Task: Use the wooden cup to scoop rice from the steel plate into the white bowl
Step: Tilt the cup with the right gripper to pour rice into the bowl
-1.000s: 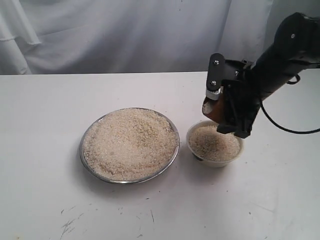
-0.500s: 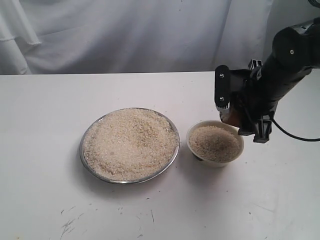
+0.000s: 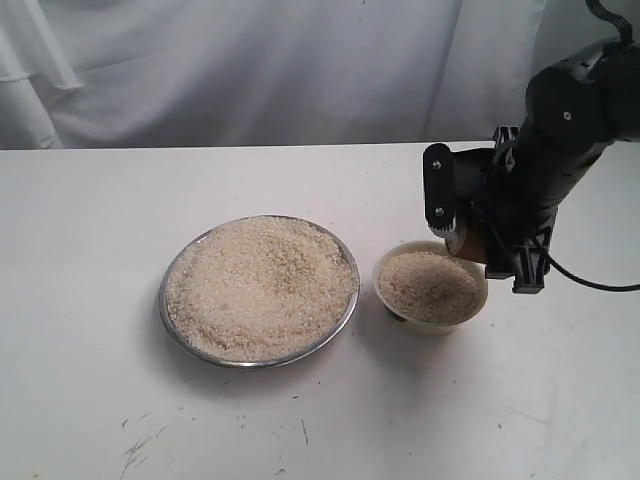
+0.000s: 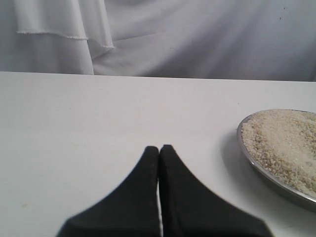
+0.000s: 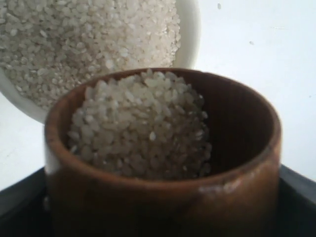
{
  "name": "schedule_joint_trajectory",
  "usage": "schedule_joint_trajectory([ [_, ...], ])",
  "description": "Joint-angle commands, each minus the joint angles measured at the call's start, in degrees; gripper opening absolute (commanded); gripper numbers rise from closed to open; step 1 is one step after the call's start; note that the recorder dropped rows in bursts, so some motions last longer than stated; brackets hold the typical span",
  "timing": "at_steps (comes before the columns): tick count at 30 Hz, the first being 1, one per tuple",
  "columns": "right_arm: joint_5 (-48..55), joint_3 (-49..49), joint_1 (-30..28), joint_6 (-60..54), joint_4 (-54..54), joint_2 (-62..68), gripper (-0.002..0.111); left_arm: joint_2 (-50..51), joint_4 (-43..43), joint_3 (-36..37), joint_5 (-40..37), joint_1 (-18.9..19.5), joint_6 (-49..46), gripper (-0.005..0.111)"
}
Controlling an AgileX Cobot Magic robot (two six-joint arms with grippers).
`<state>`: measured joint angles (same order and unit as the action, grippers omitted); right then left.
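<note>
The steel plate point(image 3: 166, 300) holds a broad heap of rice point(image 3: 260, 285). To its right stands the white bowl point(image 3: 432, 326), filled with rice point(image 3: 430, 285). My right gripper point(image 3: 480, 235) is shut on the wooden cup point(image 3: 468, 242), which hangs at the bowl's far right rim. In the right wrist view the cup point(image 5: 163, 197) still holds a mound of rice point(image 5: 143, 123), with the bowl point(image 5: 191, 29) just beyond its mouth. My left gripper point(image 4: 159, 148) is shut on nothing, high over the table, well away from the plate. It does not show in the exterior view.
A white table point(image 3: 90, 220) carries both dishes, and a white cloth backdrop point(image 3: 250, 70) hangs behind it. A black cable point(image 3: 590, 285) trails from the right arm across the table at the right.
My right gripper has swung right and turned, bringing the cup from above the bowl's far side to its far right rim. The plate, bowl and left gripper have not moved.
</note>
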<state>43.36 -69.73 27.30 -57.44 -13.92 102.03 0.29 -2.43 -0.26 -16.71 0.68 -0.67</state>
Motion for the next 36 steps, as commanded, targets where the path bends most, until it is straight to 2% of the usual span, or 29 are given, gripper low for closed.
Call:
schedule_joint_trajectory([
  [1, 1.0, 0.2, 0.0, 0.4, -0.6, -0.4, 0.000, -0.3, 0.0, 0.3, 0.4, -0.1, 0.2, 0.000],
  [10, 2.0, 0.2, 0.5, 1.1, -2.0, -0.4, 0.000, -0.3, 0.0, 0.3, 0.4, -0.1, 0.2, 0.000],
  [16, -0.1, 3.8, 3.9, 9.2, -14.9, -0.4, 0.000, -0.3, 0.0, 0.3, 0.4, -0.1, 0.2, 0.000],
  [19, -0.8, 4.9, 5.0, 11.8, -18.0, -0.4, 0.000, -0.3, 0.0, 0.3, 0.4, -0.1, 0.2, 0.000],
  [36, -2.9, 4.8, 5.8, 17.0, -23.6, -0.4, 0.000, -0.3, 0.0, 0.3, 0.4, -0.1, 0.2, 0.000],
])
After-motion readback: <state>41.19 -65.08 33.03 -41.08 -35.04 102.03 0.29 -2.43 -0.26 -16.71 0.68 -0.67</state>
